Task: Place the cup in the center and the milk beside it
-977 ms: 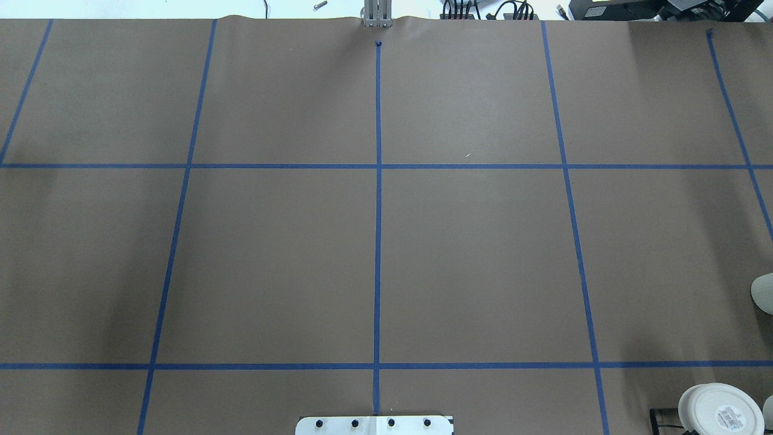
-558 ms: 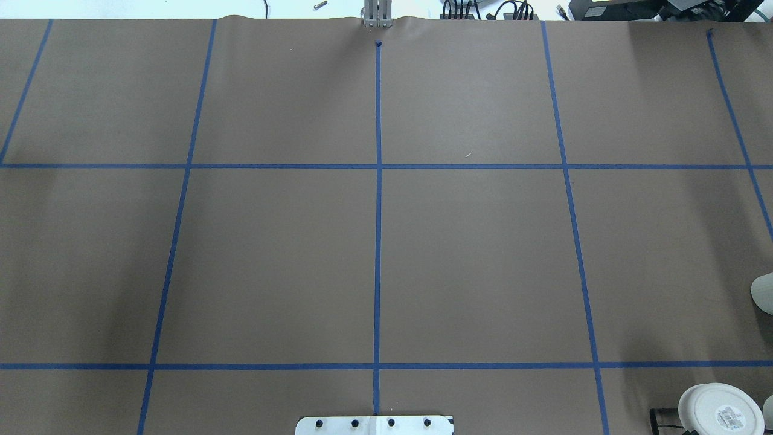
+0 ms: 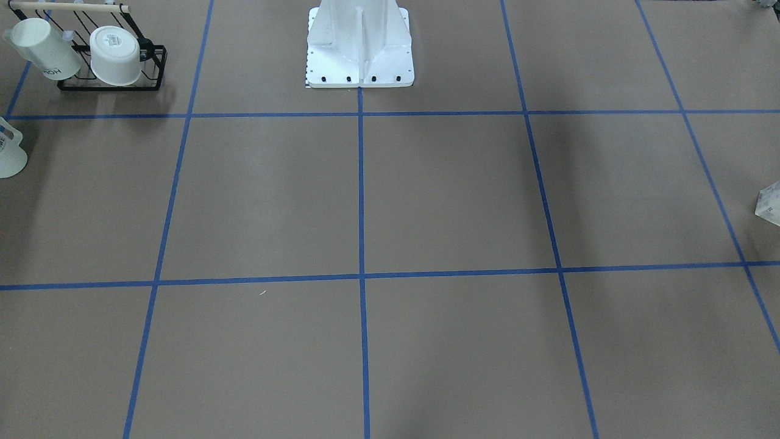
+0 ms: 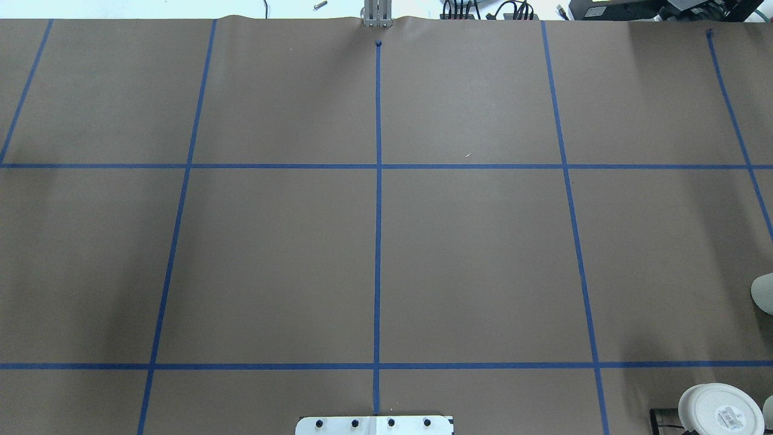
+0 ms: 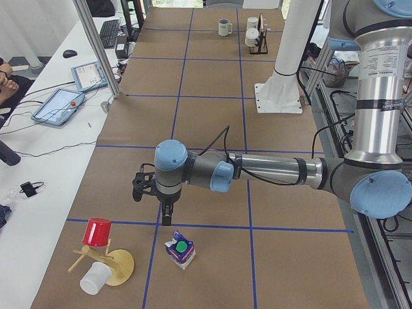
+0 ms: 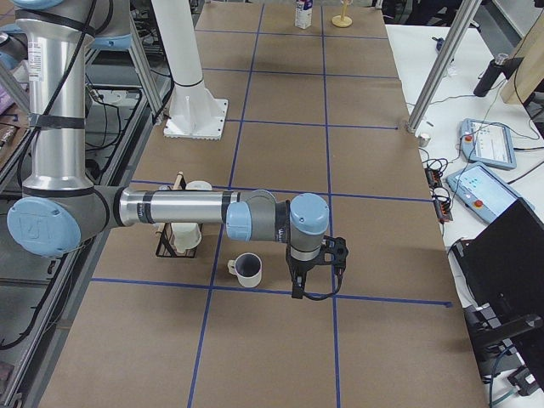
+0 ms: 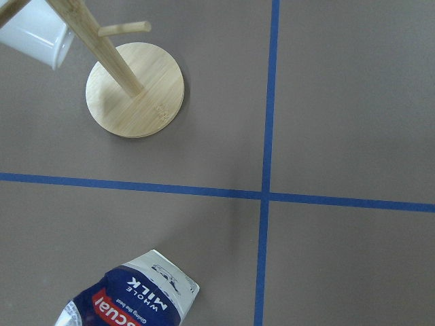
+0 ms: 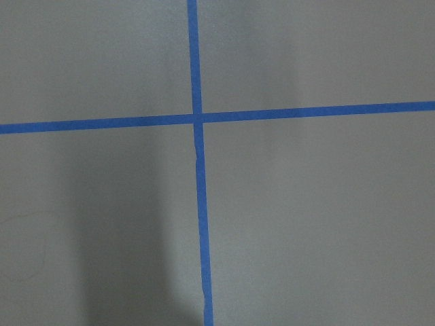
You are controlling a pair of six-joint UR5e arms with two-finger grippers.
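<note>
The cup (image 6: 248,269), a white mug, stands upright on the brown paper beside the black rack; it also shows at the edge of the front view (image 3: 9,152) and the overhead view (image 4: 762,293). My right gripper (image 6: 310,285) hangs just beside it, pointing down; I cannot tell if it is open. The milk (image 5: 180,251), a blue and white carton with a green cap, stands at the table's other end and shows in the left wrist view (image 7: 136,299). My left gripper (image 5: 165,219) hovers close above and beside it; its state is unclear. The center (image 4: 378,166) is bare.
A black rack (image 3: 97,55) holds two other white mugs. A wooden mug tree (image 5: 119,267) with a red cup (image 5: 98,232) and a white cup (image 5: 95,278) stands next to the milk. The robot's white base (image 3: 359,42) is at the table edge.
</note>
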